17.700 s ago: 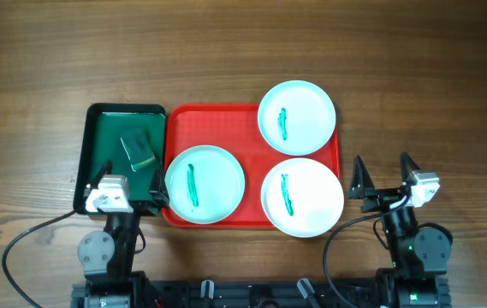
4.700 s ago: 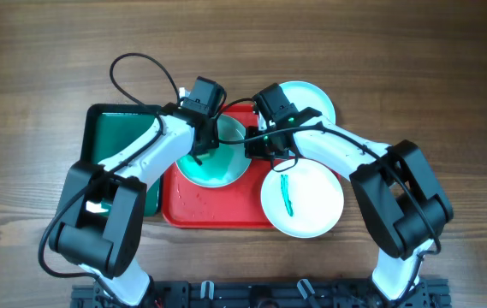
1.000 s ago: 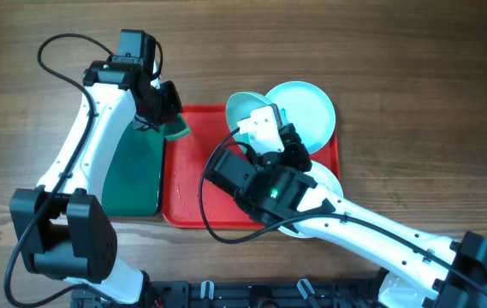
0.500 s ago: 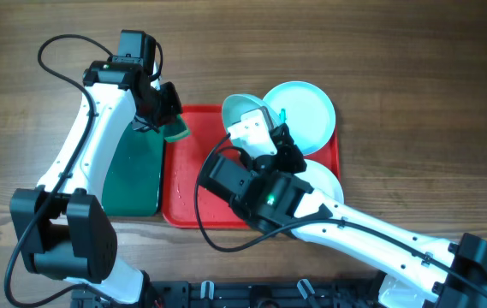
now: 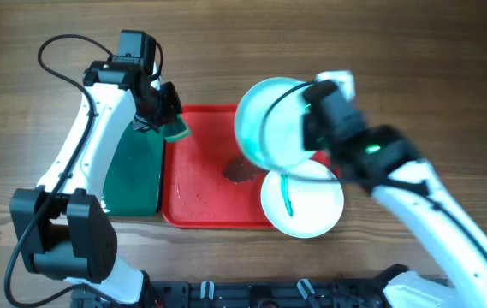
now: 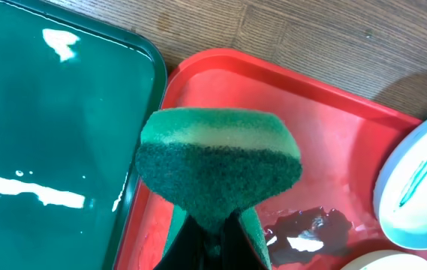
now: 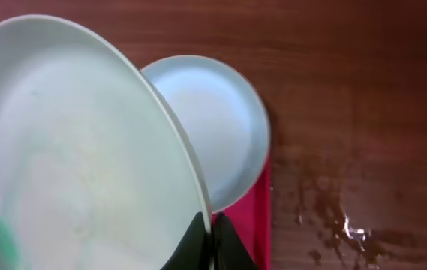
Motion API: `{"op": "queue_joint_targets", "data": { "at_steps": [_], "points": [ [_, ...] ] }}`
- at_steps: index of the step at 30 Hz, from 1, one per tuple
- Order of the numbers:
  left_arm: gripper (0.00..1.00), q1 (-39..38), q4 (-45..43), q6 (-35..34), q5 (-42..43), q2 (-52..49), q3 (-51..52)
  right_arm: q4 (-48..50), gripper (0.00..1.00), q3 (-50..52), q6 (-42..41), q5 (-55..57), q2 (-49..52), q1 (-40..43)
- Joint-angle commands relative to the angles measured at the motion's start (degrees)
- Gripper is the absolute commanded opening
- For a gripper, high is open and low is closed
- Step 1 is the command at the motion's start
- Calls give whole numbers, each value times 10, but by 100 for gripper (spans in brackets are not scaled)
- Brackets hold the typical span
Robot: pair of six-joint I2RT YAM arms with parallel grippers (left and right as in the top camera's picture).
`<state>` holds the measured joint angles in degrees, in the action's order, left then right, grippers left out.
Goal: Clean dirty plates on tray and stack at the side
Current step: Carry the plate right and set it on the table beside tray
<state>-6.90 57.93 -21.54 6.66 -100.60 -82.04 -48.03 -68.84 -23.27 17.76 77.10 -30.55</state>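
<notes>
Tilted plate point(image 7: 70, 150) in R claw point(image 7: 211, 226); 2nd plate point(image 7: 221, 124) behind, on red tray point(image 7: 259, 217); wet table point(image 7: 348, 112).

Overhead looking straight down, wrist cameras close, all sharing tray point(image 5: 200, 184)

**Scrubbed plate is lifting off the tray in the right gripper**

The plate point(image 5: 270, 124) that lay at the near-left of the red tray point(image 5: 200, 192) is now being held up tilted by the right gripper point(image 7: 211, 236), pinched at its rim, its teal streak wiped down to a faint tint. Compared with a second ago it is sitting higher and farther right, covering most of the far plate point(image 7: 224, 124). The right arm point(image 5: 414, 184) is reaching in from the right instead of across the tray's front. A dark wet patch point(image 5: 241, 171) is showing on the bared tray floor. The sponge point(image 5: 175, 130), once on the green tray point(image 5: 132, 184), is being gripped by the left gripper point(image 6: 211, 225) over the two trays' shared edge.
</notes>
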Motion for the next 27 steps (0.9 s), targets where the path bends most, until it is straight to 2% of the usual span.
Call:
{"op": "queue_joint_targets", "data": {
  "at_steps": [1, 7, 10, 14, 20, 22, 23, 27],
  "points": [
    [4, 2, 0, -1, -5, 12, -8, -21, 4, -10, 8, -150, -16, 144],
    [4, -16, 0, -1, -6, 12, -8, -33, 4, 29, 17, -177, -2, 400],
    [4, -16, 0, -1, -6, 12, -8, -11, 4, 62, 3, -178, 27, 480],
    [4, -16, 0, -1, -5, 12, -8, 30, 4, 106, -18, -177, 89, 539],
    [4, -16, 0, -1, -5, 12, -7, 85, 5, 163, -24, -158, 150, 554],
    [4, -16, 0, -1, -5, 12, -7, 85, 27, 163, -24, -162, 153, 554],
    [4, -16, 0, -1, -6, 12, -7, 77, 34, 159, -16, -172, 151, 554],
    [4, -16, 0, -1, -5, 12, -7, -14, 42, 94, 82, -326, 100, 544]
  ]
}}
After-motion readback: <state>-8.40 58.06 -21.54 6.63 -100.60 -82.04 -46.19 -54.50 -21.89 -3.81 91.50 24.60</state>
